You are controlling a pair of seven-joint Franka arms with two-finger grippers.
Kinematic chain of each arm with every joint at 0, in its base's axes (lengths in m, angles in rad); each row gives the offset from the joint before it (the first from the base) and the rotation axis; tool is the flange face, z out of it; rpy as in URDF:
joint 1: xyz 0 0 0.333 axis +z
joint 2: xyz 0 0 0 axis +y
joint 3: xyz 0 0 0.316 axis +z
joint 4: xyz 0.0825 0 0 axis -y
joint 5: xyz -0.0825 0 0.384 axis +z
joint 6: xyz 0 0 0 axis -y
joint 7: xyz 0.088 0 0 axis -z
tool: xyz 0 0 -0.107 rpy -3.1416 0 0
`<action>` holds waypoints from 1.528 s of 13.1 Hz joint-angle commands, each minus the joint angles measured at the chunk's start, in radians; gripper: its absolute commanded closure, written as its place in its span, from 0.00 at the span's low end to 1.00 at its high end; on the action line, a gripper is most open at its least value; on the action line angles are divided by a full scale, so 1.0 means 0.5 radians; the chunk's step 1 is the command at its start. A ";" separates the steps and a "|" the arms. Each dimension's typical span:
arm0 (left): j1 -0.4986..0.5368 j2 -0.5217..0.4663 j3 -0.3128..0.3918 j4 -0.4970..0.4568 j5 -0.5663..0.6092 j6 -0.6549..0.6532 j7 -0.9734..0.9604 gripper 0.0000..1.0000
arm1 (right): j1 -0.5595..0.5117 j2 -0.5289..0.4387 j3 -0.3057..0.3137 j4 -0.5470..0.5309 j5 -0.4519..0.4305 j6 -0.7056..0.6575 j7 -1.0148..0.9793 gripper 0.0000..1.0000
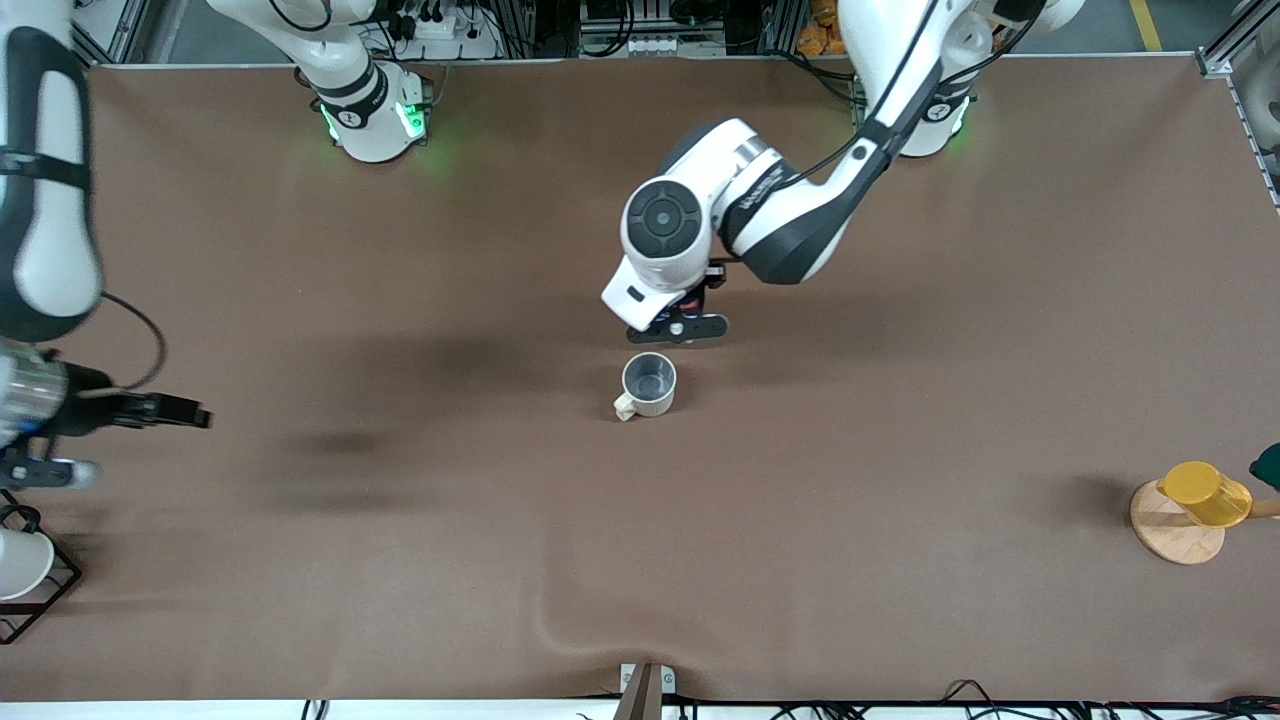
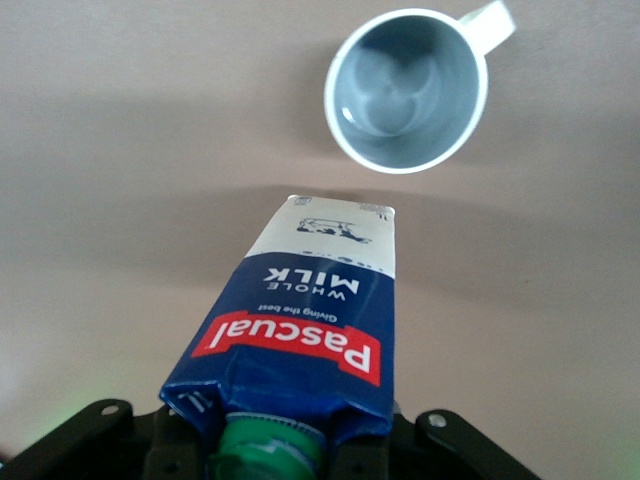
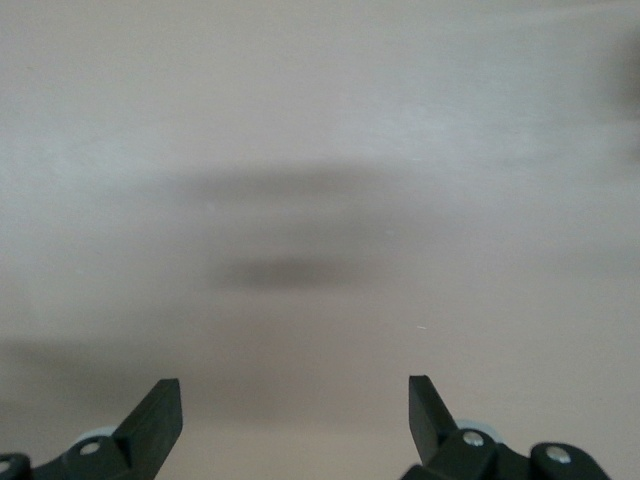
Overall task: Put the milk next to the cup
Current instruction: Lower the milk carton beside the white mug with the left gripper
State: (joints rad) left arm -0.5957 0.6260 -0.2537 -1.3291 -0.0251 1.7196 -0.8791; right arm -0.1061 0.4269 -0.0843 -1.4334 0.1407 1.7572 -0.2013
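1. My left gripper (image 1: 680,318) is clamped on the milk (image 2: 300,330), holding it by the capped top, base hanging down toward the table (image 1: 900,450).
2. The milk is in the air over bare table just beside the cup (image 1: 649,384), on the side toward the robot bases. The cup stands upright, empty, handle pointing to the lower left in the front view.
3. Progress, as I judge it: the pick and the carry are done. Left to do: lower the carton until its base is flat on the table, let go, lift clear.
4. My right gripper (image 3: 295,420) is moving with fingers apart over bare table at the right arm's end.
5. Hard to see: in the front view my own wrist covers nearly all of the carton, so its height above the table is unclear. In the left wrist view the fingers are partly hidden under the carton top; they show on either side of the green cap (image 2: 265,450).
6. At the edges, partly cut off: a yellow cup (image 1: 1205,493) on a wooden disc (image 1: 1165,530), and a white cup (image 1: 20,562) in a wire rack (image 1: 40,600).
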 commanded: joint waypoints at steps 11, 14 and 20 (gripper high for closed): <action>-0.275 0.181 0.299 0.136 -0.030 0.162 -0.030 1.00 | 0.068 -1.139 0.073 -0.823 0.001 -0.033 0.193 0.00; -0.278 0.202 0.305 0.136 -0.030 0.212 -0.027 1.00 | 0.123 -1.142 0.080 -0.848 -0.014 0.013 0.200 0.00; -0.275 0.221 0.305 0.124 -0.021 0.255 -0.024 0.01 | 0.182 -1.099 0.076 -0.766 -0.205 0.014 0.231 0.00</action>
State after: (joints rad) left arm -0.7195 0.7215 -0.1187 -1.2835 -0.0252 1.8267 -0.8868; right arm -0.0286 -0.1165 -0.0434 -1.8238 0.0645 1.7635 -0.1074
